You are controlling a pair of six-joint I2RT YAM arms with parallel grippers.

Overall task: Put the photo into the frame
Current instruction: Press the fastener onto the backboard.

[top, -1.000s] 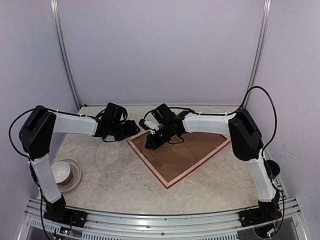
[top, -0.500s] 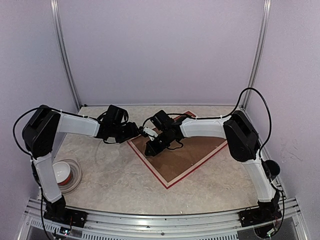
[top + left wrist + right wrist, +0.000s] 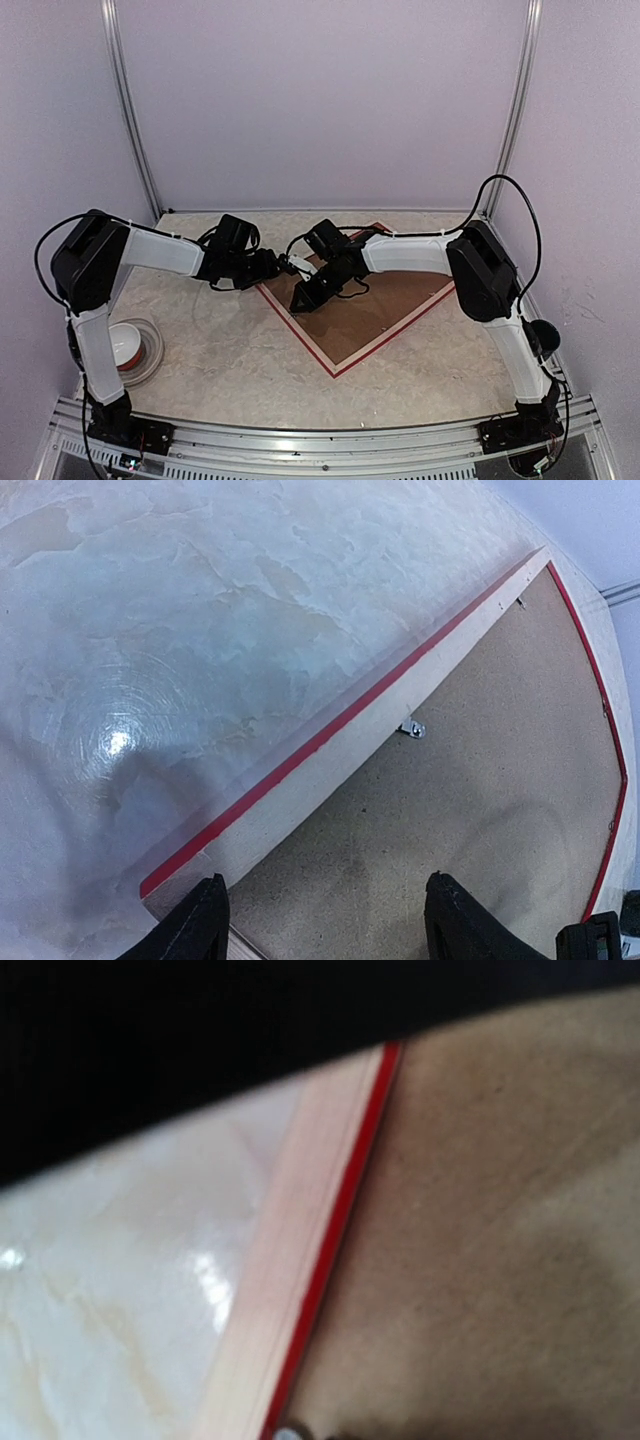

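The frame lies face down on the table, turned like a diamond, with a red edge and a pale wood rear. A brown backing board fills it, so the photo is hidden. My left gripper hovers open over the frame's left corner, its two black fingertips apart above the board, nothing between them. My right gripper is shut, tip down on the backing board just inside the frame's left edge. The right wrist view shows the frame rail and the board.
A white and red bowl sits on a clear round dish at the table's near left, beside the left arm's base. A small metal clip sticks out on the frame's inner edge. Walls and metal posts close in the back and sides.
The left gripper is still near the frame's left corner. The right gripper has shifted a little left and down along the backing board. Frame and board stay put.
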